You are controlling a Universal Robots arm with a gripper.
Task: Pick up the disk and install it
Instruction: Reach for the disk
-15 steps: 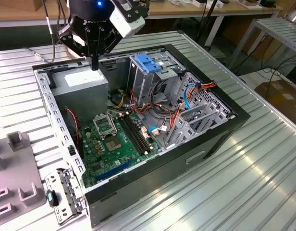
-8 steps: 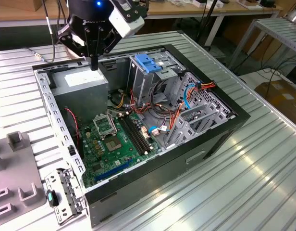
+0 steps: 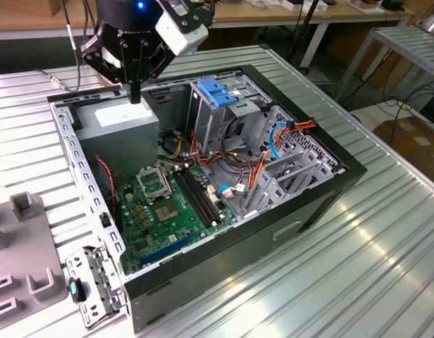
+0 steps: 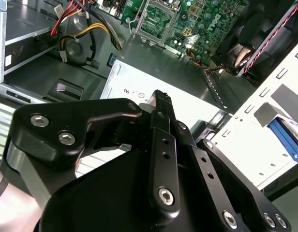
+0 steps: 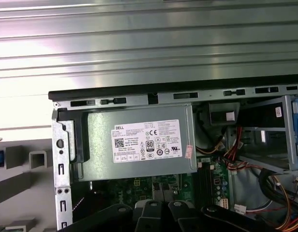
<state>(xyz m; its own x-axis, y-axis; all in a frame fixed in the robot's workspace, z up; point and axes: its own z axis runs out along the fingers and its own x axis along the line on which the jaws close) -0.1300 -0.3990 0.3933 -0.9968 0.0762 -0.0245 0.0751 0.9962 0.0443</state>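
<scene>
A ribbed, dull-shining metal tabletop [image 3: 386, 267] lies beneath the gripper, and an open black computer case [image 3: 273, 232] is laid on it. Directly under the gripper sits a boxy grey steel power supply [image 3: 115, 123] with a white label. The gripper [image 3: 134, 95], of matt black metal, is held clenched on nothing just above that box. Off to one side of the gripper, beyond the perforated case wall [image 3: 76, 162], a grey moulded fixture [image 3: 27, 282] is set. The disk [image 4: 289, 140], known by its bright blue plastic rail, appears to be lodged there, well apart from the gripper. The pick-up step is judged not yet begun. A grasp would call for the jaws to be opened and squared to the flat, hard-edged disk.
</scene>
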